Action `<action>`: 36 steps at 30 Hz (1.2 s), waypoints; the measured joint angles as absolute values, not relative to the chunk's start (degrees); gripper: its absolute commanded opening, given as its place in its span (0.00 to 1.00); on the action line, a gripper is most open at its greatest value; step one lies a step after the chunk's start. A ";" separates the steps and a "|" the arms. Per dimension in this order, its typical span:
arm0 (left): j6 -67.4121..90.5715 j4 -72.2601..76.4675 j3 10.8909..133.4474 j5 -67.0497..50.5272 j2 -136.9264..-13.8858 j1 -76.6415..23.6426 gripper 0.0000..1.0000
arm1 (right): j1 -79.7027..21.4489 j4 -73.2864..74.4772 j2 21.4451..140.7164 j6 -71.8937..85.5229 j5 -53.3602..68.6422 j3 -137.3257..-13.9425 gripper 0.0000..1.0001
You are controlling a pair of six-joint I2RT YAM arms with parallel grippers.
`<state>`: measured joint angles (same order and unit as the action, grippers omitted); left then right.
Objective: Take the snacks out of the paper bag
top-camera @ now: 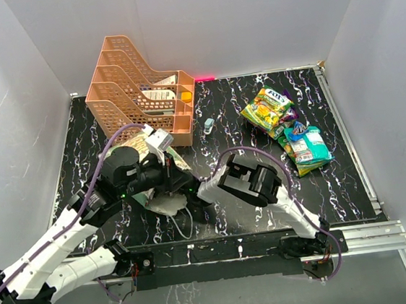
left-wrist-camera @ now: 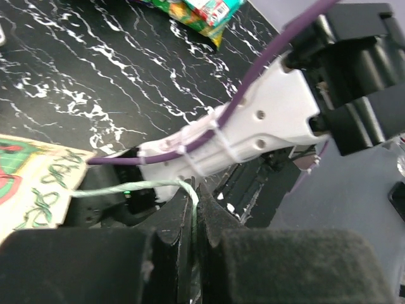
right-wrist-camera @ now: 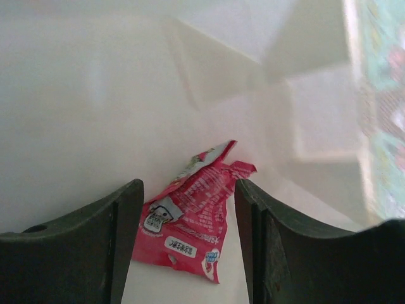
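Inside the paper bag (right-wrist-camera: 95, 95), on its cream floor, lies a pink packet (right-wrist-camera: 190, 225), and it sits squarely in the gap of the right pincer (right-wrist-camera: 188, 185), whose fingers are spread wide to either side of it. Its long axis runs diagonally, near end low and left, far crimped end up and right, so it points roughly along the reach and the fingers flank its narrow width. That looks like a short push forward and a squeeze. The right arm is clearly the one for it. The packet carries white label patches with small print, but none of it can be read here. Over on the left, the left pincer (left-wrist-camera: 195, 209) is pressed together on the thin string handle (left-wrist-camera: 126, 187), apparently keeping the bag in place, with the bag's patterned side just beyond. Out on the black marbled worktop (top-camera: 220, 106), well to the right of the bag, a yellow-green packet (top-camera: 267, 109) shows what looks like "FOX", and beside it sits a teal packet (top-camera: 307, 144) whose print is too small to read.
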<state>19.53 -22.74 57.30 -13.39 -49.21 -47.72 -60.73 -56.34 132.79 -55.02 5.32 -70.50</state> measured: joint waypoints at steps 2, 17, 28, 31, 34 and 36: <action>19.90 -22.61 57.32 -15.18 -49.71 -47.86 0.00 | -60.36 -55.42 134.28 -54.57 5.65 -72.47 0.59; 20.21 -23.40 56.36 -10.66 -45.23 -47.90 0.00 | -59.13 -53.15 130.74 -49.95 4.29 -64.58 0.07; 20.58 -24.67 51.18 2.15 -37.43 -48.12 0.00 | -60.38 -54.24 116.53 -43.53 4.25 -49.76 0.07; 19.94 -24.91 48.77 2.66 -34.94 -48.10 0.00 | -62.17 -55.86 114.74 -41.82 3.79 -46.76 0.07; 19.07 -26.41 47.81 3.62 -32.51 -48.12 0.00 | -63.88 -57.23 114.15 -40.80 2.72 -44.73 0.07; 18.74 -26.89 47.46 4.10 -30.96 -48.12 0.00 | -65.25 -57.23 114.15 -40.42 1.02 -44.51 0.07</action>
<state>18.74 -26.89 47.46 4.10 -30.96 -48.12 -65.25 -57.23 114.15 -40.42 1.02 -44.51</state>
